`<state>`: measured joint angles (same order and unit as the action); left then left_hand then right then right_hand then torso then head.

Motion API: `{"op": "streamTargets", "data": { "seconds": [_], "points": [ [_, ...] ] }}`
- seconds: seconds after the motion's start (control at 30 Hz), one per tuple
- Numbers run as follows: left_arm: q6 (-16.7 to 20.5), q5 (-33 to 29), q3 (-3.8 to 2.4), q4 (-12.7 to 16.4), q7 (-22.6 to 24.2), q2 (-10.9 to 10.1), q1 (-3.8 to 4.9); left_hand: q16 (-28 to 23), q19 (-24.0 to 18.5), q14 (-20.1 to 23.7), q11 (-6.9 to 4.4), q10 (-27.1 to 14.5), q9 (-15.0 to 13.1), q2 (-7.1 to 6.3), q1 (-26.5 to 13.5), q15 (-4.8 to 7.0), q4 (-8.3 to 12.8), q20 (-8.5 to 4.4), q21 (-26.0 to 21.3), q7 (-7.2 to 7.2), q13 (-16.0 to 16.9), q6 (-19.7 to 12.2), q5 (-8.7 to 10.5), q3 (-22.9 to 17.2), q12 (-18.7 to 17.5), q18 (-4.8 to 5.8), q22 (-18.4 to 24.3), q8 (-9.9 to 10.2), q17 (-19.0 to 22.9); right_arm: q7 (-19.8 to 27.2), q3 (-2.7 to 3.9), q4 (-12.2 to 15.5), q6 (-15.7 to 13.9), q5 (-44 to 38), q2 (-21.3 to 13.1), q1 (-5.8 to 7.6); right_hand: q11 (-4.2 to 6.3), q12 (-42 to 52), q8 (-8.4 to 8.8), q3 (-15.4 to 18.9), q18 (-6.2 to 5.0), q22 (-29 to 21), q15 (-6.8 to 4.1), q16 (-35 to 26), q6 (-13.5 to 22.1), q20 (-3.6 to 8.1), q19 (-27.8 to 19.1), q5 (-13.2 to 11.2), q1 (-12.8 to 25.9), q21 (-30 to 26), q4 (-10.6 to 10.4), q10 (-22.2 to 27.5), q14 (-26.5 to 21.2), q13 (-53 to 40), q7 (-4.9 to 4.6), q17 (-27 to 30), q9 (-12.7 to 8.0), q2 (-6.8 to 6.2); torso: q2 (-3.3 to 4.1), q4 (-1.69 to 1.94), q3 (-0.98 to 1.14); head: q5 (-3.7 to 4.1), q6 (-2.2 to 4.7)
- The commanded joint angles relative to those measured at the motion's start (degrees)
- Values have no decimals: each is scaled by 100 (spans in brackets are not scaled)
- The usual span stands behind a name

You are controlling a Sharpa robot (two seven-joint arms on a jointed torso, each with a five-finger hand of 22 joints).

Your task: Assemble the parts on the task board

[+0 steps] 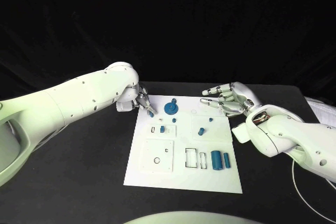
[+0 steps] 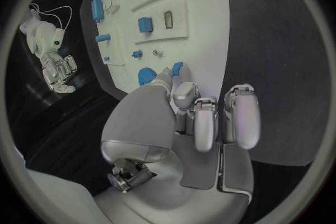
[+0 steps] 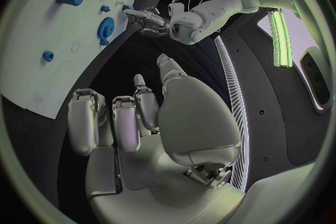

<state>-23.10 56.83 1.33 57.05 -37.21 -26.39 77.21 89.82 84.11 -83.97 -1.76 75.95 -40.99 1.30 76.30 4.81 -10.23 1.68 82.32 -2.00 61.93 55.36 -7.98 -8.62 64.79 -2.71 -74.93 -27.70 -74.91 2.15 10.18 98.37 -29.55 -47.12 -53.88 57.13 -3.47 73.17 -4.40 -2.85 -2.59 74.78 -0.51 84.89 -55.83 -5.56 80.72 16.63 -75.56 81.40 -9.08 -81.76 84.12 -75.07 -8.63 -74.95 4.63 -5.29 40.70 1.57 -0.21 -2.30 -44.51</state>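
The white task board (image 1: 183, 173) lies mid-table. My left hand (image 1: 142, 101) hovers at the board's far left corner and pinches a small blue part (image 1: 150, 113) between its fingertips. The left wrist view shows that part (image 2: 177, 69) at the fingertips, just beside a blue gear (image 2: 146, 75). The gear (image 1: 170, 107) sits on the board's far end. My right hand (image 1: 231, 100) hangs over the far right corner, fingers apart and holding nothing. Two blue cylinders (image 1: 217, 160) lie near the board's right side, and small blue pegs (image 1: 201, 131) stand mid-board.
Rectangular cut-outs (image 1: 192, 157) and a raised square plate (image 1: 158, 155) mark the near half of the board. A thin white cable (image 1: 302, 187) runs over the table at the near right, and pale material (image 1: 323, 110) lies at the right edge.
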Motion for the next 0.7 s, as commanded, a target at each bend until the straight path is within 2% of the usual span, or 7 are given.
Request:
{"op": "streamTargets", "data": {
  "seconds": [0.03, 0.1, 0.13, 0.17, 0.3, 0.53, 0.7],
  "points": [
    [-123, -51, 1, 9, 43, -2, -2, 18, 75, -603, -42, -31, 4, 80, 361, 53, 235, -55, 30, 22, -24, -60, -49, -344, -15, 18, -536, 15, -1509, 50, 1, 3, 95, -14, 7, -8, 3, -2, 7, 44, -93, 1, -26, -22, -28, 9, -36, 38, 35, -18, -1, 35, 381, -299, 20, -571, 9, 39, 1, -3, 0, 3, -4],
    [-48, -46, 1, 36, 93, -26, -2, 18, 74, -603, -11, -37, 8, 8, 448, 30, 357, -52, 28, -24, -55, -88, -45, -667, -53, 20, -539, 29, -1509, 52, 1, 3, 95, -14, 7, -9, 3, -2, 7, 44, -93, 1, -26, -22, -28, 9, -36, 38, 35, -18, -1, 35, 381, -299, 20, -571, 9, 39, 1, -3, 1, 4, -12],
    [-1, -45, 1, 56, 130, -41, -2, 18, 74, -603, 1, -27, 4, -68, 417, 14, 392, -38, 27, -40, -68, -89, -40, -864, -64, 21, -542, 25, -1509, 53, 1, 3, 95, -13, 7, -9, 3, -2, 7, 44, -93, 1, -26, -22, -28, 9, -36, 38, 35, -18, -1, 35, 381, -299, 20, -571, 9, 39, 0, -2, 0, 5, -13],
    [61, -44, 1, 83, 175, -61, -2, 18, 76, -603, 4, 5, -11, -242, 243, -28, 410, -2, 27, -90, -95, -73, -21, -1321, -82, 24, -552, 4, -1509, 54, 1, 2, 94, -12, 7, -9, 3, -2, 7, 44, -93, 1, -26, -22, -28, 9, -36, 38, 35, -18, -1, 35, 381, -299, 20, -571, 9, 39, -1, 0, 1, 10, -15],
    [397, -42, 1, 325, 406, -216, -2, 18, 85, -603, 16, 42, -47, -514, 106, -14, 560, -4, 34, -68, -96, -66, -17, -1855, -69, 24, -574, -36, -1509, 55, 1, 1, 93, -7, 5, -10, 3, -2, 7, 44, -93, 1, -26, -22, -28, 9, -36, 38, 35, -18, -1, 35, 381, -299, 20, -571, 9, 39, -5, 3, 4, 9, -23],
    [970, 7, 4, 1011, 665, -619, -5, 18, 121, -603, 16, 103, -63, -758, -59, -15, 701, -5, 79, -60, -76, -25, -4, -2326, -34, 40, -642, -61, -1509, 56, 1, -3, 91, 0, -5, -11, 3, 3, 6, 46, -94, -3, -26, -20, -30, 10, -37, 43, 31, -21, -1, 32, 382, -301, 21, -575, 9, 53, -11, 12, 0, 3, -21],
    [1313, 62, 8, 1575, 752, -933, -78, 18, 141, -603, 14, 133, -62, -813, -95, -10, 736, -7, 105, -57, -59, -1, 0, -2421, -13, 48, -678, -65, -1509, 59, 1, -10, 88, 9, -14, -13, 3, 3, 6, 46, -94, -3, -26, -20, -30, 10, -37, 43, 31, -21, -1, 32, 382, -301, 21, -575, 9, 53, -11, 17, -5, 1, -17]
  ]
}}
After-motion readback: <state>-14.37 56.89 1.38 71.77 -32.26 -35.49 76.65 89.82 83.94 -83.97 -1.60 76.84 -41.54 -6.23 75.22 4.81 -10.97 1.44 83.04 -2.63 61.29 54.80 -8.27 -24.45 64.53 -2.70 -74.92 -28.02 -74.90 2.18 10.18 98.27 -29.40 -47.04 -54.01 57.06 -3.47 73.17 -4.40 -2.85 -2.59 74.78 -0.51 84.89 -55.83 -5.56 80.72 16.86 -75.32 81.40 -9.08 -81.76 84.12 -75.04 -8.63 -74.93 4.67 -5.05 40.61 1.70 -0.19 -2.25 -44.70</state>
